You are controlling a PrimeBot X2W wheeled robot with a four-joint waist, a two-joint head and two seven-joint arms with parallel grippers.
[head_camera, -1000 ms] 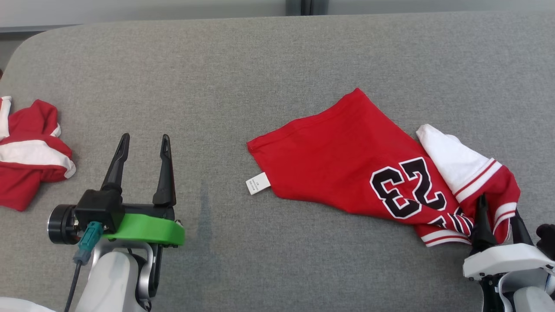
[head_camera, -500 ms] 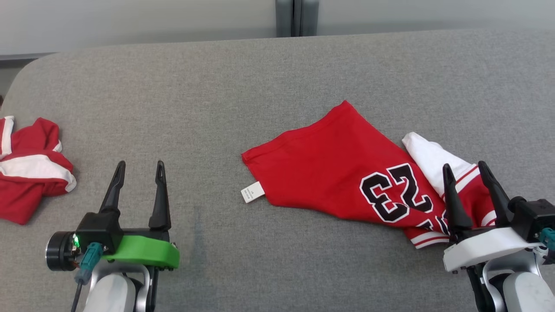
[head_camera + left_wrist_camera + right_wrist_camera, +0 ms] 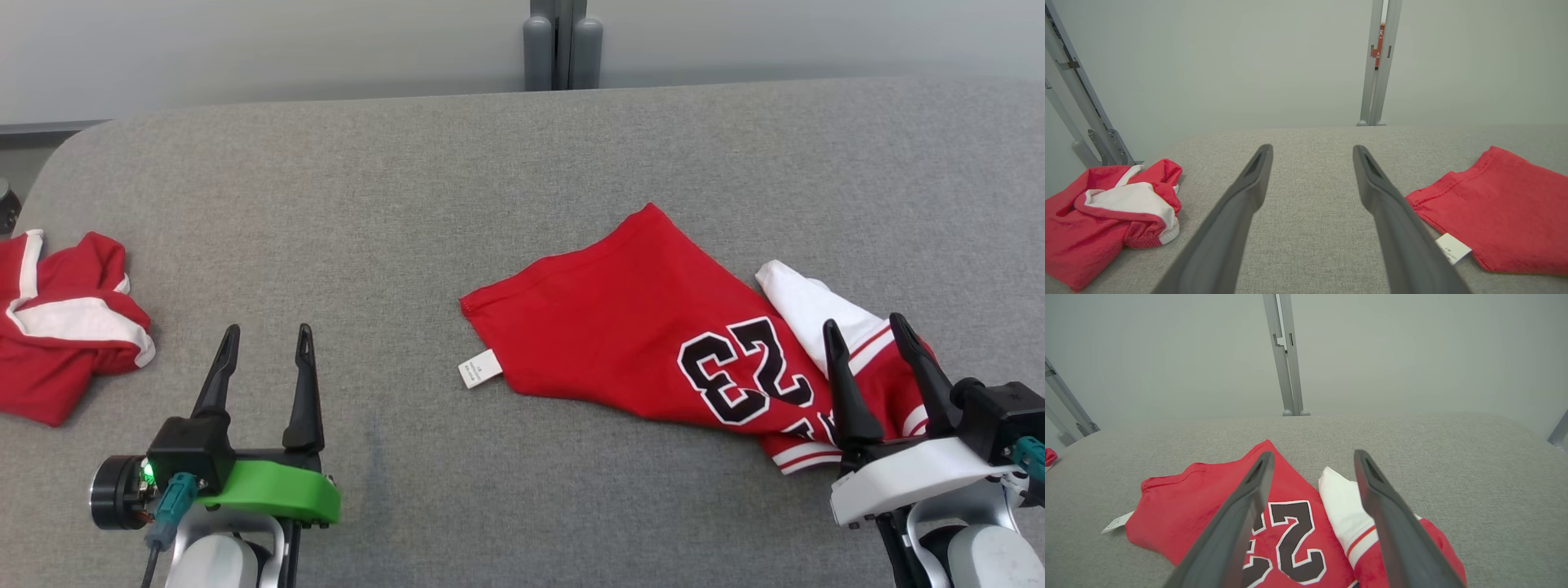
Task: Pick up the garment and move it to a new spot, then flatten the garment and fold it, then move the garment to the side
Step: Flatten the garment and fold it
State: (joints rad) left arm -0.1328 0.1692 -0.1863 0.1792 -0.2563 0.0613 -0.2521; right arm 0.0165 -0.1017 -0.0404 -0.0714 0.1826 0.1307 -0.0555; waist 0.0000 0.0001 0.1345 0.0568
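Note:
The garment point(image 3: 637, 327) is a red jersey with a black "23", white striped trim and a white label point(image 3: 479, 368). It lies flat, partly doubled over, on the right half of the grey table point(image 3: 367, 204). My right gripper point(image 3: 864, 322) is open, its fingers over the jersey's near right end, with nothing between them. The right wrist view shows the jersey point(image 3: 1180, 506) under the open right gripper point(image 3: 1314, 453). My left gripper point(image 3: 269, 331) is open at the lower left, apart from the jersey. In its wrist view the left gripper point(image 3: 1312, 148) points at bare table, jersey point(image 3: 1494, 212) to its right.
A second red and white garment point(image 3: 65, 327) lies crumpled at the table's left edge, also in the left wrist view point(image 3: 1106, 212). A grey post point(image 3: 562, 49) stands behind the table's far edge against a pale wall. Bare table lies between the two garments.
The head camera has tilted up, so everything sits lower in the picture. My right gripper has come up from the lower right corner and now reaches further over the jersey's right end, still open.

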